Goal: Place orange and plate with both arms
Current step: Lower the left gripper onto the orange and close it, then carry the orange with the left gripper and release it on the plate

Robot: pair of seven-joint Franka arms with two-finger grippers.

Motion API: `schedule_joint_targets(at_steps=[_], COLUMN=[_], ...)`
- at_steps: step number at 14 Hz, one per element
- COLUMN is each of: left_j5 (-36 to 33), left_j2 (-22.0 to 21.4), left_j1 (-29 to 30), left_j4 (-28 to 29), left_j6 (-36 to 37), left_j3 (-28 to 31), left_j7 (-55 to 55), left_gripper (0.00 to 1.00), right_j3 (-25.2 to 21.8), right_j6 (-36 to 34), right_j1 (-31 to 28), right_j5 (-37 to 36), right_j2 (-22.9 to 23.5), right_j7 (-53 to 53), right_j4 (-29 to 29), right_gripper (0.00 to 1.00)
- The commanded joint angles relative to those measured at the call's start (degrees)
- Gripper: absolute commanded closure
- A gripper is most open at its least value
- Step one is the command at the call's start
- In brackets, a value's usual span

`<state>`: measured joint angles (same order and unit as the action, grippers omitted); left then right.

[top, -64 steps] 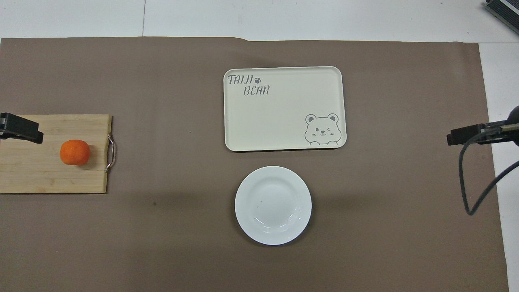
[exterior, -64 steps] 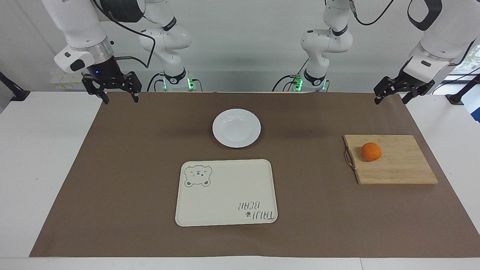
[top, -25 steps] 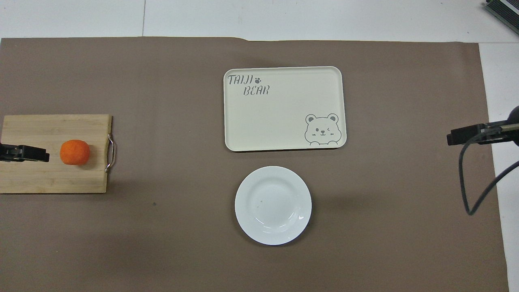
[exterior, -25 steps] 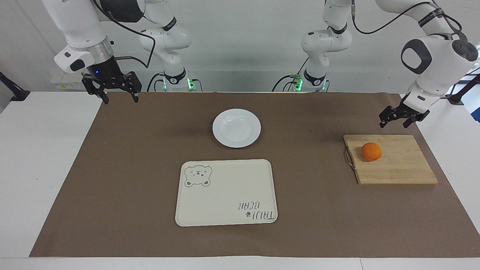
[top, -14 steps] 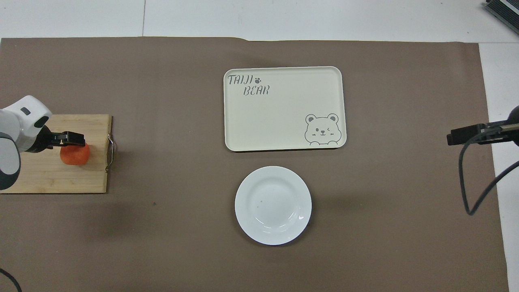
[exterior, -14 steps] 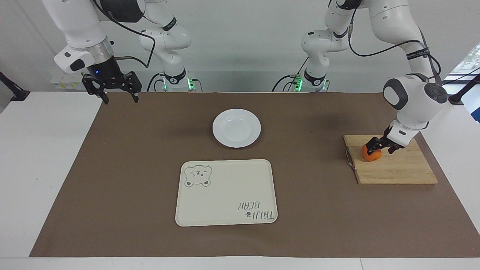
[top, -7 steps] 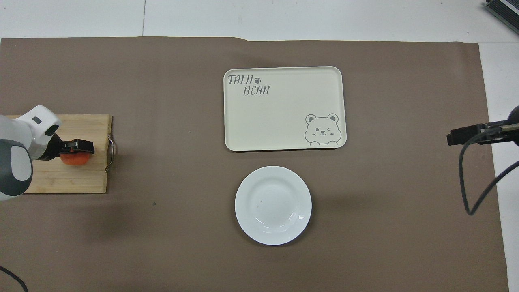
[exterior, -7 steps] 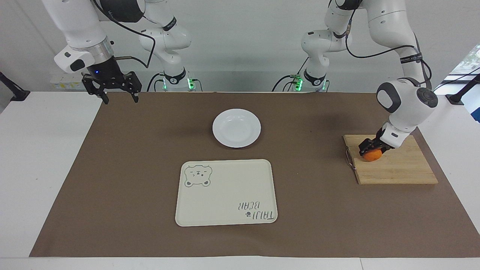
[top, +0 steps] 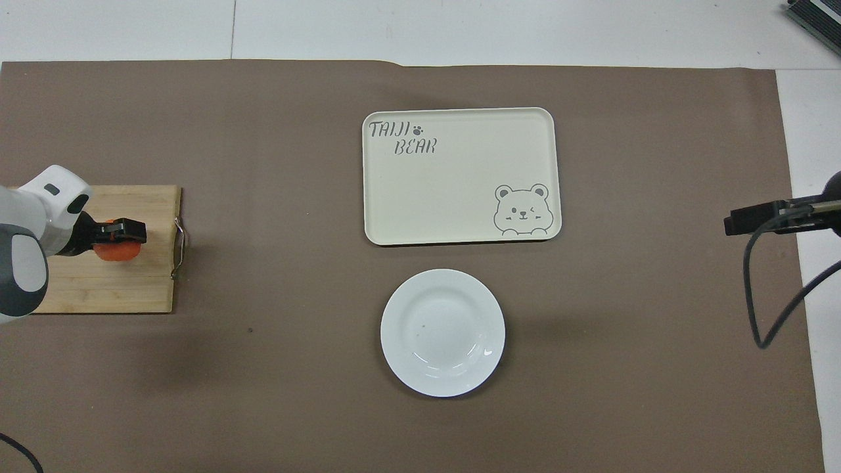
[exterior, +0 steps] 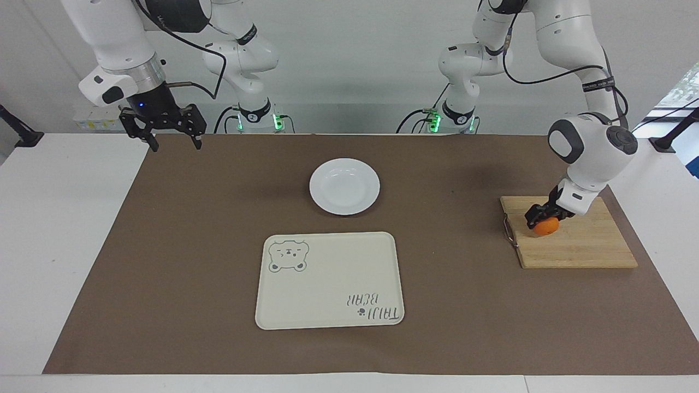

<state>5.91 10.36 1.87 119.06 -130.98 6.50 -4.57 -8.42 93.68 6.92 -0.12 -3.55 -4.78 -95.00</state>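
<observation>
The orange [exterior: 546,227] lies on a wooden cutting board [exterior: 579,248] at the left arm's end of the table. My left gripper [exterior: 539,217] is down on it, fingers shut around the fruit, which still sits at the board's surface. In the overhead view the orange [top: 115,251] shows partly under the left gripper [top: 121,231]. The white plate [exterior: 344,186] sits bare on the brown mat near the robots, mid-table; it also shows in the overhead view [top: 442,332]. My right gripper [exterior: 176,143] waits open in the air over the mat's edge at the right arm's end.
A cream rectangular tray with a bear print [exterior: 329,280] lies just farther from the robots than the plate; it also shows in the overhead view [top: 460,174]. The cutting board [top: 98,289] has a metal handle on its edge toward the plate. A brown mat [exterior: 164,245] covers the table.
My left arm came down from above the cutting board and closed its fingers around the orange, which shifted slightly. The right arm, plate and tray have not moved.
</observation>
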Motion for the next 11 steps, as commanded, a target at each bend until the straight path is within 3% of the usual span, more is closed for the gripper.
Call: schedule_joint_targets(at_steps=[1,7,11], left_j5=[-0.20,-2.22,-4.50], left_j2=[-2.36,-7.72,-9.22], left_j1=[-0.82,-2.75,-6.00], left_j4=[-3.21,-9.46,-16.83], left_j6=[6.51,18.38,29.17], left_j3=[0.10,0.10,-0.08], left_j7=[2.19,2.02,2.02], left_gripper=[1.00,1.00,1.00], right_j3=[0.33,0.33,0.33], right_j6=[-1.04,-1.04,-1.04], right_j1=[-0.50,-0.50,-0.50], right_j5=[-0.85,-0.85,-0.85], right_j2=[0.12,0.12,0.12], right_j7=[-0.93,-0.93,-0.93], right_j4=[0.52,0.52,0.52], right_gripper=[0.00,0.00,0.00])
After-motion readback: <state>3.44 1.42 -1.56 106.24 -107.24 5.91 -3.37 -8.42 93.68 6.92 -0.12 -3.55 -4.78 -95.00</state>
